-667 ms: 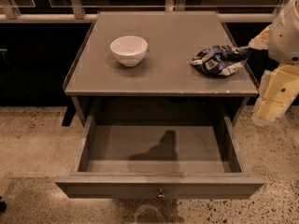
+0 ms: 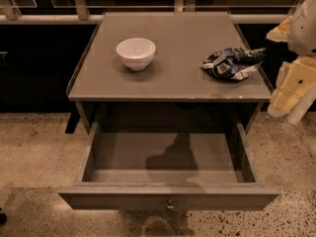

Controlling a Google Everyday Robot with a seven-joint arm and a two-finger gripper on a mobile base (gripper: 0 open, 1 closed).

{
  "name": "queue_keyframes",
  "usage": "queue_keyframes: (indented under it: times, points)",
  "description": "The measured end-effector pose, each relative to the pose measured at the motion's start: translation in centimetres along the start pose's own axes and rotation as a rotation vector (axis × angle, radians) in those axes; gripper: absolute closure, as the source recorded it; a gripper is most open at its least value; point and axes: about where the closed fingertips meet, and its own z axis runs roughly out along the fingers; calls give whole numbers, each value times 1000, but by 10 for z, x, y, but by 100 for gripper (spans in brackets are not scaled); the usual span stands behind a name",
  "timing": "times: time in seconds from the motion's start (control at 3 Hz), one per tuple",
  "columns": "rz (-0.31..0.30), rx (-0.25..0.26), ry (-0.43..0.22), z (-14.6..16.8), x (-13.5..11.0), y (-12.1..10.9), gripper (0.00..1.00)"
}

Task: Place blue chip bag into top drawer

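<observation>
Knob (image 2: 169, 206) and flat front panel sit nearest, with the top drawer (image 2: 168, 195) pulled fully out below the cabinet top (image 2: 173, 88). Its floor shows only a shadow between low walls, just as a moment ago. Up on the top, the blue chip bag (image 2: 231, 63) lies well to the right of the white bowl (image 2: 136, 53), in the same spot as before and close to the right edge. Its long axis runs left to right, rising slightly toward the far right, where a dark twisted end points at the gripper (image 2: 277, 32). The gripper, further right of the bowl and past the top's edge, has drawn back off that end; it is fully open. Open room lies between bowl and bag
</observation>
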Motion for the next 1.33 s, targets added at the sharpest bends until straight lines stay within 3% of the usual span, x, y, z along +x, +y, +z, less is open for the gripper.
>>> queue_keyframes:
  times: [0.67,1.0,1.33]
  points:
    - [15,58,-201,44,15,-93,0]
    - [30,49,-326,86,4,-129,0]
    - [41,6,-416,135,-16,-157,0]
